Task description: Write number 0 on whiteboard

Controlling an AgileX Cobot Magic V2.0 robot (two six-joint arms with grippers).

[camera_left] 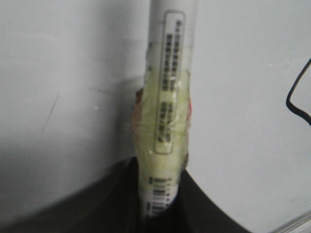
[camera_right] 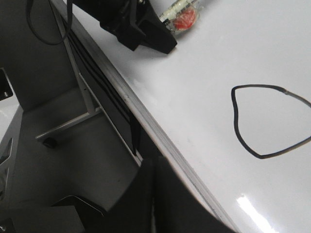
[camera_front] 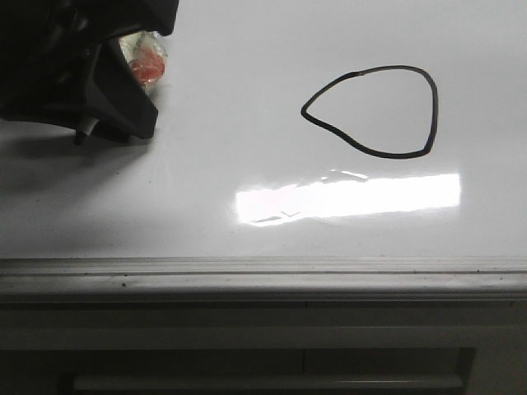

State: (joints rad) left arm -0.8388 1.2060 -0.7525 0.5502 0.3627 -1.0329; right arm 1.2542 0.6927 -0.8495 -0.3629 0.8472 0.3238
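Observation:
The whiteboard (camera_front: 206,123) is a glossy white surface with a grey frame edge along the front. The number 0 (camera_front: 375,111) is a thin black lopsided loop, pointed on its left side, at the right of the front view; it also shows in the right wrist view (camera_right: 269,121). My left gripper (camera_front: 115,123) is at the far left of the board, shut on a white marker (camera_left: 167,111) wrapped in yellowish tape. The marker's tip is hidden. My right gripper (camera_right: 154,194) is shut and empty, off the board over its front edge.
A bright rectangular glare (camera_front: 346,197) lies on the board in front of the loop. The grey frame (camera_front: 263,276) runs along the board's front edge, with a table frame and floor (camera_right: 58,145) beyond it in the right wrist view.

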